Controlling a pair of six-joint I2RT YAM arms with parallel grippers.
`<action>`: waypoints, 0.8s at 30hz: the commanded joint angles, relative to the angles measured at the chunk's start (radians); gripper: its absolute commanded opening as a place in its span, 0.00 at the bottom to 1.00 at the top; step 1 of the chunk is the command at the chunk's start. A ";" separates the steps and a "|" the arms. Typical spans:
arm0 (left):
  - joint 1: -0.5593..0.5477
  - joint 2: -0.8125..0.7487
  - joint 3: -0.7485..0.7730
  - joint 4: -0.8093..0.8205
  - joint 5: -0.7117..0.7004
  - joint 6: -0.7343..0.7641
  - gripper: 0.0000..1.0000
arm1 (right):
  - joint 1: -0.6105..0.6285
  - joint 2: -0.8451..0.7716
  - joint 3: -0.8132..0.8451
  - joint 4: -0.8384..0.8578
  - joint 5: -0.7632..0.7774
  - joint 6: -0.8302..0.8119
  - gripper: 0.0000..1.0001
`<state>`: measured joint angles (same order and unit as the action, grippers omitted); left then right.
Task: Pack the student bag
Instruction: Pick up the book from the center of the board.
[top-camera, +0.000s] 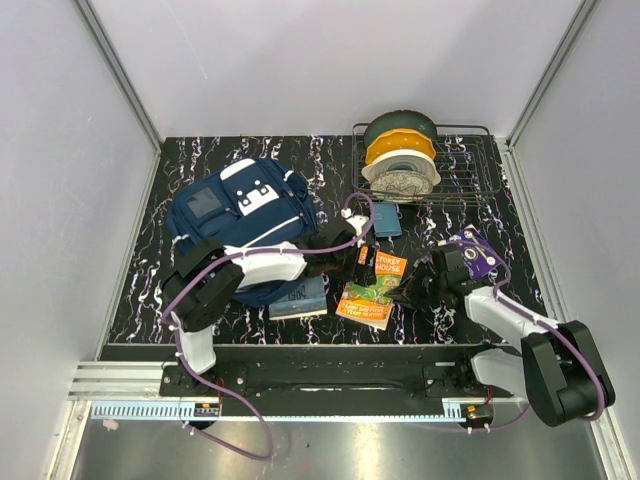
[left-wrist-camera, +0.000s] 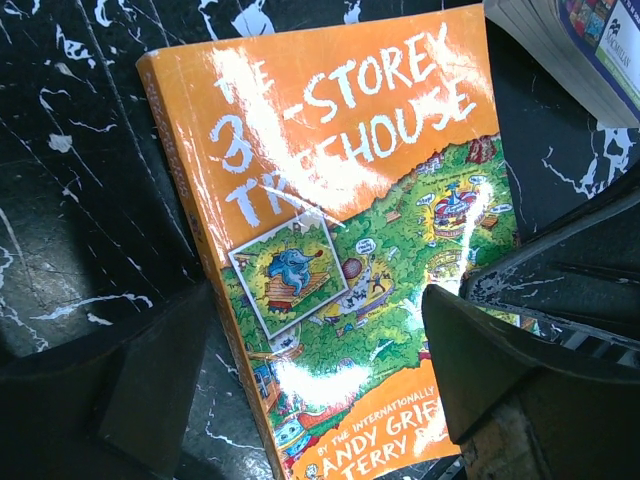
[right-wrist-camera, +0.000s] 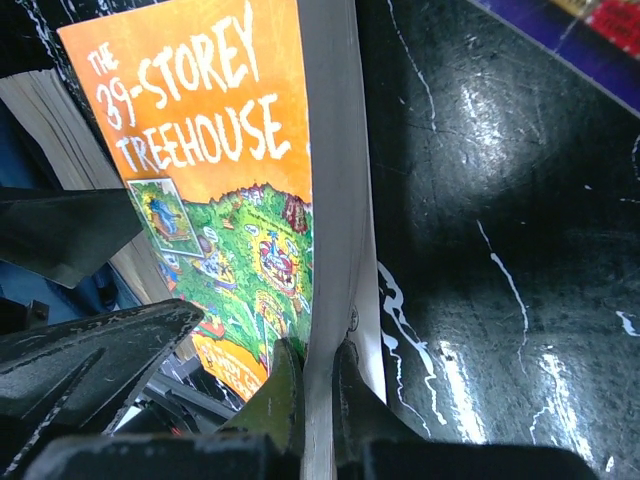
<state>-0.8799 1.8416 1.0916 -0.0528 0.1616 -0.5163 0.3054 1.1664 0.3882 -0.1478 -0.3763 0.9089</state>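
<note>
R pincer (right-wrist-camera: 318, 400) is clamped on the orange book (right-wrist-camera: 210, 120). Its fingers (right-wrist-camera: 283, 385) pinch the white page block from both sides at the long open edge, and we reckon that edge is tipped up off the table (right-wrist-camera: 500, 250). L pincer (left-wrist-camera: 315, 340) is wide apart and hangs right over the same cover. One finger sits out past the spine, the other over the cover's far half, and we see no contact.

There's a second book (left-wrist-camera: 565, 50) just beyond the L pincer, only its corner and pages showing.

The student bag (top-camera: 240, 205) lies on the table well off to the L pincer's left, behind it and partly under the L arm's elbow. From the top view we can't tell if its mouth is open.

So we judge the step in hand is picking up the orange book, first leg of getting it to the bag. Packing looks barely begun, since the books we can see are on the table, not in the bag.

Next move, as we read it:
- R lifts, or L closes in on the spine side to share the load or take it over. The bag is on L's side, so a hand-over makes sense.
- A pinch on loose pages is thin, so the cover may flop or fan open. Go slow and keep the book level.
- Then a long carry leftward, which needs the bag's mouth found and held open.
</note>
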 joint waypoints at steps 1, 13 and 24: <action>-0.044 -0.065 0.028 0.056 0.070 -0.007 0.90 | 0.008 -0.054 0.047 0.057 0.045 0.001 0.00; 0.004 -0.186 0.016 -0.024 -0.030 0.022 0.99 | 0.008 -0.158 0.028 0.057 0.056 0.030 0.00; 0.047 -0.183 -0.007 0.014 0.024 0.007 0.99 | 0.009 -0.290 0.008 0.067 0.027 0.045 0.00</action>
<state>-0.8417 1.6794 1.0901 -0.0952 0.1562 -0.4992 0.3077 0.9340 0.3851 -0.1619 -0.3161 0.9375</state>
